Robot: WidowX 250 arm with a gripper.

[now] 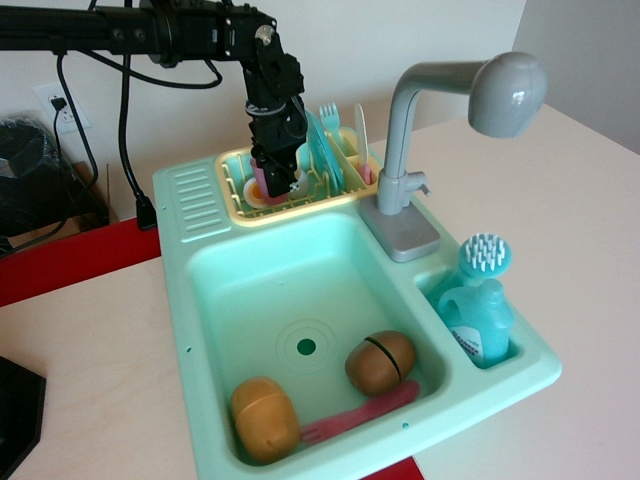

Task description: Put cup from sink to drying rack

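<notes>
My black gripper (274,182) reaches down into the pale yellow drying rack (238,205) at the back of the mint-green sink (250,290). It is shut on the light-pink cup (260,178), which shows as a pink sliver at the gripper's left side, down among the rack's slots. The cup's lower part shows below the fingertips, inside the rack. A teal plate (322,145) stands just right of the gripper.
The basin holds a brown potato (264,417), a split brown round food (381,361) and a flat pink-red utensil (360,410). A grey faucet (440,120) stands at the right. A teal bottle (478,322) and brush (486,256) sit in the side compartment. Teal fork (329,116) is in the rack.
</notes>
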